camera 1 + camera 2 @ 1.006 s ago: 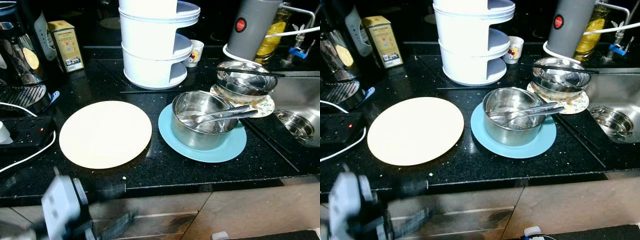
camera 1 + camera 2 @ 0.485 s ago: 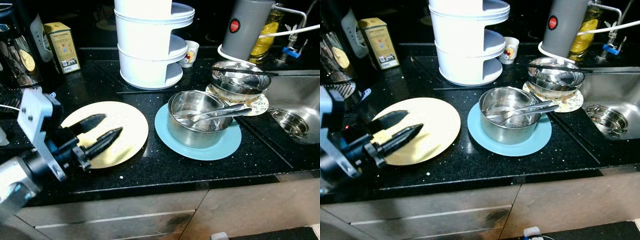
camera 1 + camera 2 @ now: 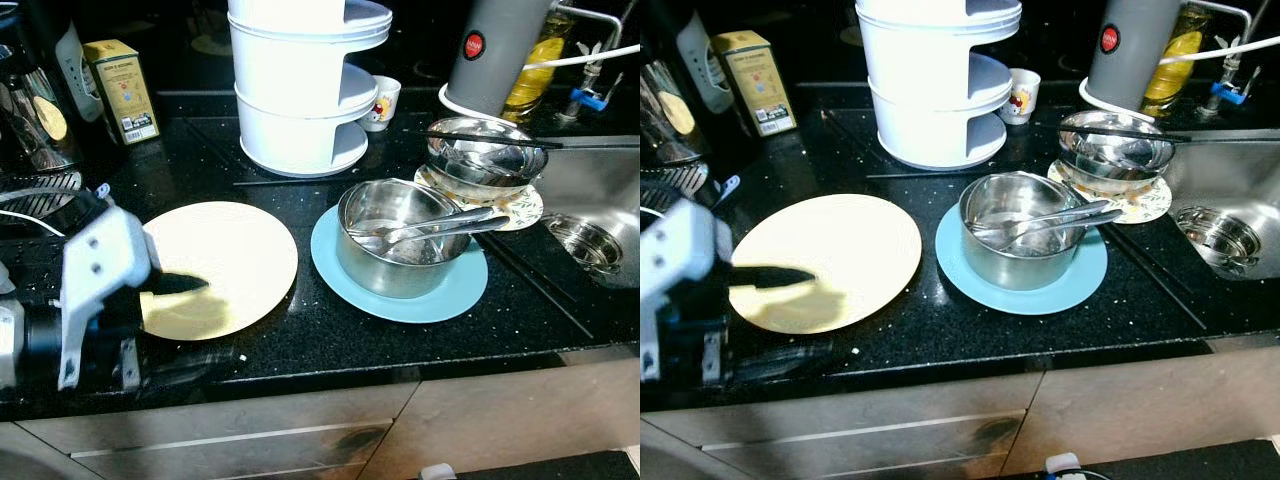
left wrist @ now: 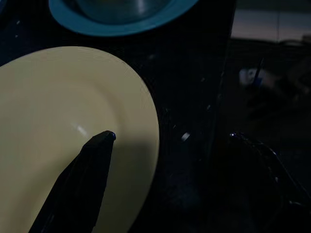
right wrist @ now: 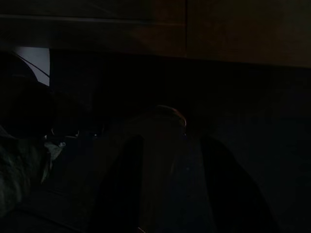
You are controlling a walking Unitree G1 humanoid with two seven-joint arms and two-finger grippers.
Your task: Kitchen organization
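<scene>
A round cream plate [image 3: 225, 260] lies flat on the black counter [image 3: 300, 330], near its front edge. My left gripper [image 3: 210, 325] is open at the plate's near left side. One black finger [image 4: 92, 165] lies over the plate's surface and the other [image 4: 257, 165] hangs dim by the counter's front edge. To the right, a blue plate [image 3: 450, 295] carries a steel bowl [image 3: 400, 250] with metal utensils [image 3: 440, 228] lying across it. In the dark right wrist view, my right gripper [image 5: 170, 194] shows two fingers held apart with nothing between them.
Behind stand a white tiered rack [image 3: 300, 90], a small cup [image 3: 382, 100], a yellow tea box [image 3: 125, 90] and a grey flask [image 3: 495, 50]. Stacked steel bowls [image 3: 485, 160] with chopsticks across them sit on a patterned plate beside the sink [image 3: 600, 220]. A coffee machine [image 3: 30, 100] stands far left.
My left arm moved to the cream plate. It then turned, so one finger lies over the plate and the other sits by the counter edge.
</scene>
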